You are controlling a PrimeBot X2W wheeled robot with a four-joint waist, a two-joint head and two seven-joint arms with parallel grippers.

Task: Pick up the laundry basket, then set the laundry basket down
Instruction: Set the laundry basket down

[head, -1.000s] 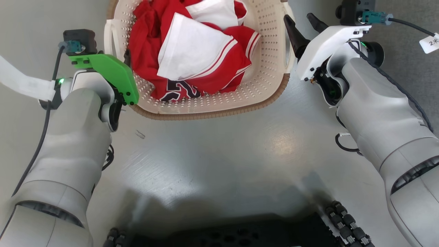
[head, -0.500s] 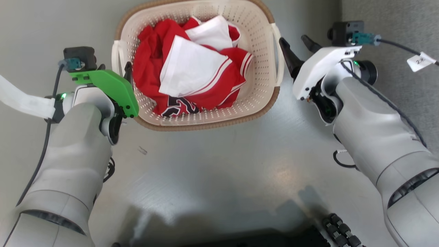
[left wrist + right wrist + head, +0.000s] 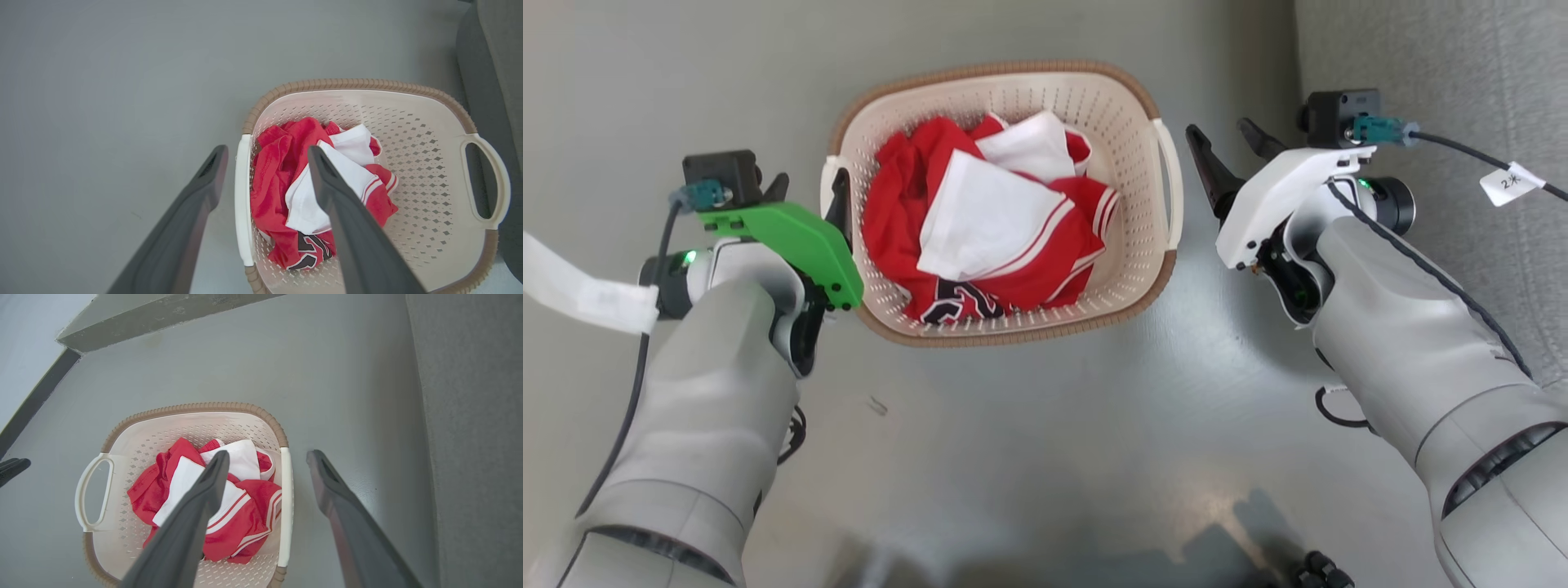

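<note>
Head view: laundry basket, cream perforated walls, brown woven rim, white handles, red-white garments inside. Left tool spread about one handle; right tool spread, beside other.

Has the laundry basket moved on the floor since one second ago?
No. The laundry basket stays just beyond the same small floor mark; only the picture itself shifted.

The laundry basket, holding red and white clothes, lies between the grippers. Parted fingers of the left gripper flank one white handle — the other handle sits just beside the spread fingers of the right gripper.
</note>
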